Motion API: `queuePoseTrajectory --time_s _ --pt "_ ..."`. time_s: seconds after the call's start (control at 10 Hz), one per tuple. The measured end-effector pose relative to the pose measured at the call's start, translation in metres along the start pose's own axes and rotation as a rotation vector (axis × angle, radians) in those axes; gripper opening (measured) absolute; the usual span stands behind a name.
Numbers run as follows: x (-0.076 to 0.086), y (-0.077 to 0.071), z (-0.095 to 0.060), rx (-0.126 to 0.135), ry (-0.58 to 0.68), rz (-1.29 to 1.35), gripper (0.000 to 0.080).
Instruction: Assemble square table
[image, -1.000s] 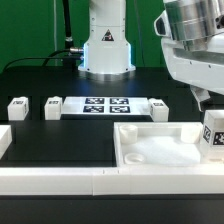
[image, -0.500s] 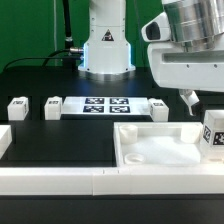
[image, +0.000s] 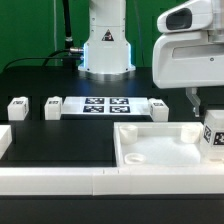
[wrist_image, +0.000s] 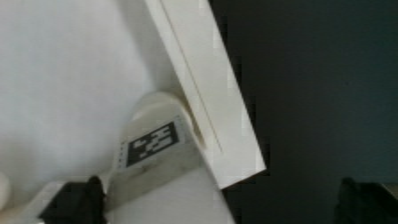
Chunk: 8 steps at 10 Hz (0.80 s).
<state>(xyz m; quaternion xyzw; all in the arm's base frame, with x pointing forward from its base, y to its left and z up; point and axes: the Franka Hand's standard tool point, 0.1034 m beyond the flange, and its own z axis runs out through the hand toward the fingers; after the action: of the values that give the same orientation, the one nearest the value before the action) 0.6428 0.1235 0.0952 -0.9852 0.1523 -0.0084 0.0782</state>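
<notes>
The square table's white slab (image: 160, 148) lies underside up at the exterior view's front right, its recess and round sockets showing. One tagged white leg (image: 213, 135) stands at the slab's right corner. My gripper (image: 194, 101) hangs open just above and behind that corner, touching nothing. In the wrist view the slab's raised rim (wrist_image: 205, 90) runs diagonally, the tagged leg (wrist_image: 157, 142) stands against it, and my gripper (wrist_image: 222, 205) spans both with its dark fingertips (wrist_image: 79, 200) far apart. Three more legs (image: 17, 108) (image: 52, 107) (image: 160, 107) stand on the black table.
The marker board (image: 105, 105) lies fixed at the middle back, between the loose legs. The robot's base (image: 106, 50) rises behind it. Long white border rails (image: 60, 178) run along the table's front edge, with a short rail end (image: 4, 140) at the left.
My gripper has swung upright and shifted slightly toward the exterior view's left above the slab's right corner, and its jaws have spread a little wider. The legs and slab have not moved.
</notes>
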Motion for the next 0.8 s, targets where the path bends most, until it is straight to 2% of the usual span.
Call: queuePoseTrajectory --time_s 0.4,0.5,0.8 --pt "0.0014 0.0003 0.0001 -0.004 0.007 -0.328 0.0649" --pt "0.0043 -0.0012 -0.0003 -0.012 0.029 -0.367 0.0649" --pt "0.0067 -0.0011 0.0025 -0.010 0.049 -0.380 0.0648"
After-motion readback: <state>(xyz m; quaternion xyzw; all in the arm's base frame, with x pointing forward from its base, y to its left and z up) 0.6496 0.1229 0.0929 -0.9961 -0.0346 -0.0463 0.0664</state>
